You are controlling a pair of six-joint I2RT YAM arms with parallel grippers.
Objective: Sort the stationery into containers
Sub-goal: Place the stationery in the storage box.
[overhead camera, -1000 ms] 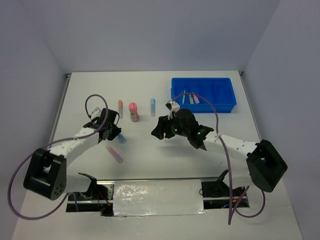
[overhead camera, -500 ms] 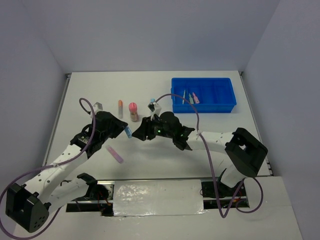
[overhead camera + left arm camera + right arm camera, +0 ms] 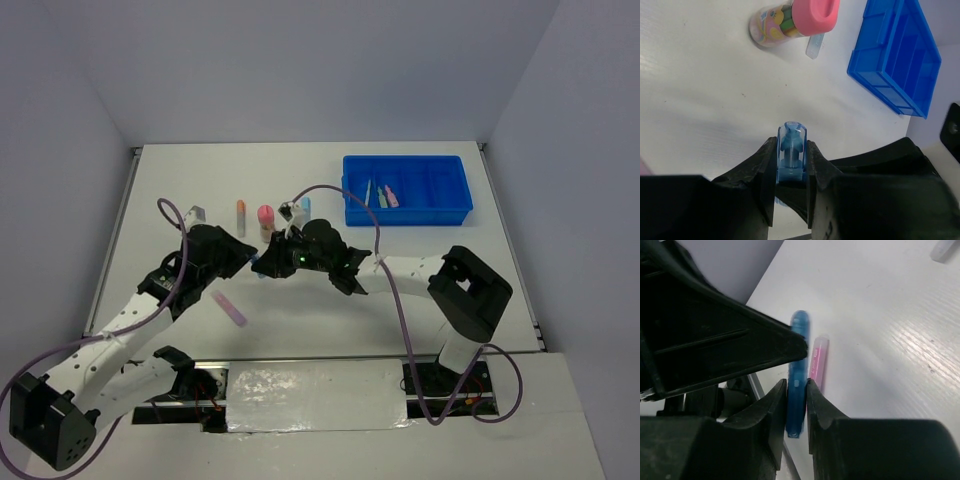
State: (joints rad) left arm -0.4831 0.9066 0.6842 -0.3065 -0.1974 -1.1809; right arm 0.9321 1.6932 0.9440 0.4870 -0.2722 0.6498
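Blue highlighter [image 3: 791,150] is pinched by left fingers [image 3: 765,172]; right fingers [image 3: 776,407] apparently closed on it too. Handover judged, blue tray [image 3: 400,216] being rightward.

Blue highlighter [image 3: 791,162] is held at mid-table, pinched by both the left gripper [image 3: 791,146] and the right gripper [image 3: 797,389]. At 11 o'clock sit an orange-capped highlighter [image 3: 240,212], a pink-capped tube [image 3: 266,221] and a pale blue highlighter [image 3: 306,204]. A pink highlighter [image 3: 230,308] lies slantwise at 8 o'clock. At 1 o'clock, the blue divided tray [image 3: 440,214] holds three pens [image 3: 381,195] in its left compartments.
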